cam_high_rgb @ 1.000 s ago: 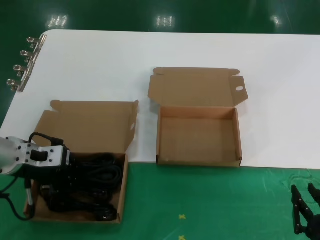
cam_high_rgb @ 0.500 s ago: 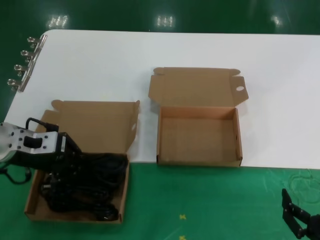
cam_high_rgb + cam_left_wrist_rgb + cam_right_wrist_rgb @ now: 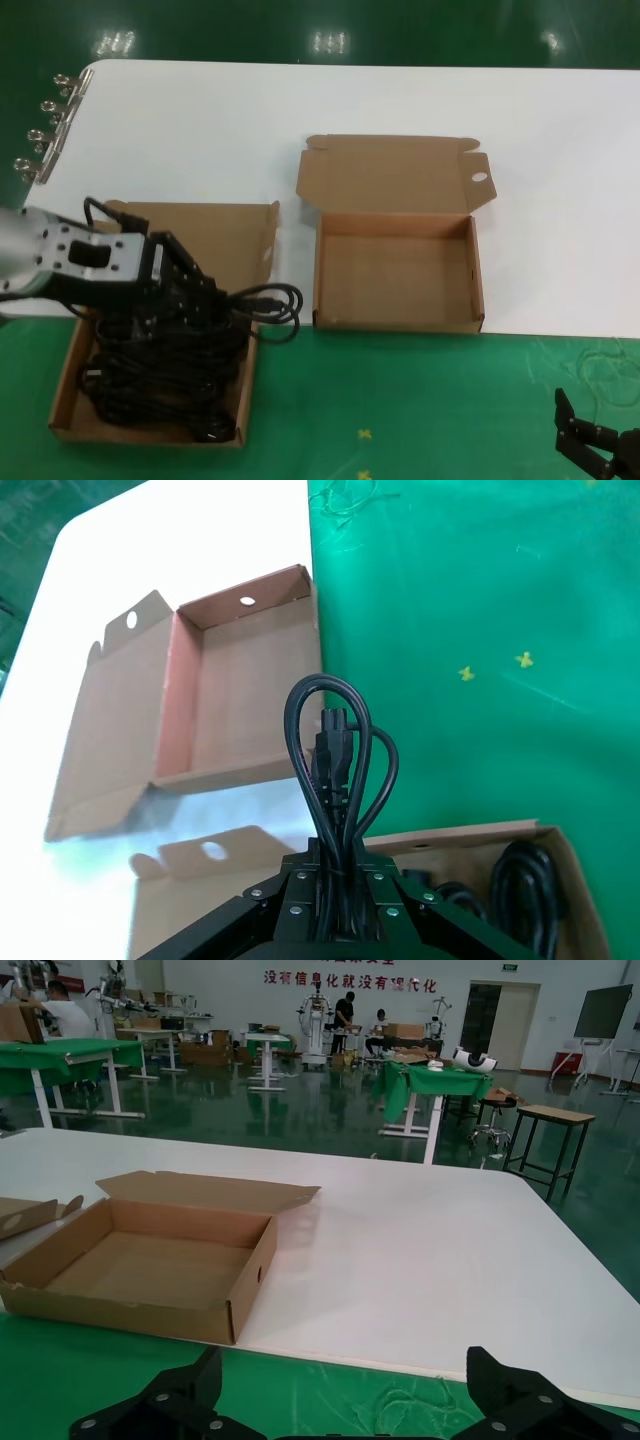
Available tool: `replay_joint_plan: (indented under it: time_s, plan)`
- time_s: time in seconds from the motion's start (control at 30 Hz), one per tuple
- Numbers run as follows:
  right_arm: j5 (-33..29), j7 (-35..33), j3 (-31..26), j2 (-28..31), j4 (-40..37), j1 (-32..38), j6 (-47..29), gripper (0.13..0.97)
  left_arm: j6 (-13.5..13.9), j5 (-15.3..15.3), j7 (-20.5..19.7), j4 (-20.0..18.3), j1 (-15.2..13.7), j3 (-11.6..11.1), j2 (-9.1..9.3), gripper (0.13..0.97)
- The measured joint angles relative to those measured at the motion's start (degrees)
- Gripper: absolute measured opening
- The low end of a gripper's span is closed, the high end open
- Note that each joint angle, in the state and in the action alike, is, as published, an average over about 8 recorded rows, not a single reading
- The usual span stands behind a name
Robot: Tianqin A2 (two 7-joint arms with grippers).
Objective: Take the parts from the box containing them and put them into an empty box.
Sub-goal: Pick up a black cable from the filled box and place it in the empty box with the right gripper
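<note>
My left gripper [image 3: 205, 295] is shut on a black coiled power cord [image 3: 262, 300] and holds it above the right side of the box containing the parts [image 3: 70, 375], its loops pointing toward the empty box [image 3: 396, 322]. In the left wrist view the cord [image 3: 337, 750] runs up from between the closed jaws [image 3: 337, 880]. Several more black cords [image 3: 160, 385] lie in the left box. The empty box with the round hole in its lid also shows in the left wrist view [image 3: 240, 710] and the right wrist view [image 3: 140, 1270]. My right gripper [image 3: 595, 450] is open and empty at the bottom right.
The boxes sit at the front edge of a white tabletop [image 3: 200, 130] over a green mat [image 3: 420, 400]. Metal binder clips [image 3: 45, 130] line the table's far left edge.
My left gripper has risen out of the left box with one cord and moved right toward the empty box. My right gripper has shifted slightly left and lower.
</note>
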Motion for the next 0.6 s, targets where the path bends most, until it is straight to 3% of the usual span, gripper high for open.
replay_joint_plan:
  time_s: [0.13,0.27,0.43,0.6]
  plan:
    - [0.00,0.00,0.00,0.00,0.00,0.00,0.00,0.824,0.22,1.05,-2.79,-4.14,-0.35,0.39,-0.17,0.202]
    - [0.00,0.01,0.00,0.00,0.00,0.00,0.00,0.881,-0.61,1.18,-4.85,-5.89,-0.55,0.57,1.77,0.202]
    - [0.00,0.02,0.00,0.00,0.00,0.00,0.00,0.923,-3.81,1.12,-5.06,-3.63,-0.79,1.12,7.21,0.202]
    - [0.00,0.02,0.00,0.00,0.00,0.00,0.00,0.939,-8.76,1.10,-1.97,3.38,-2.16,1.54,14.02,0.202]
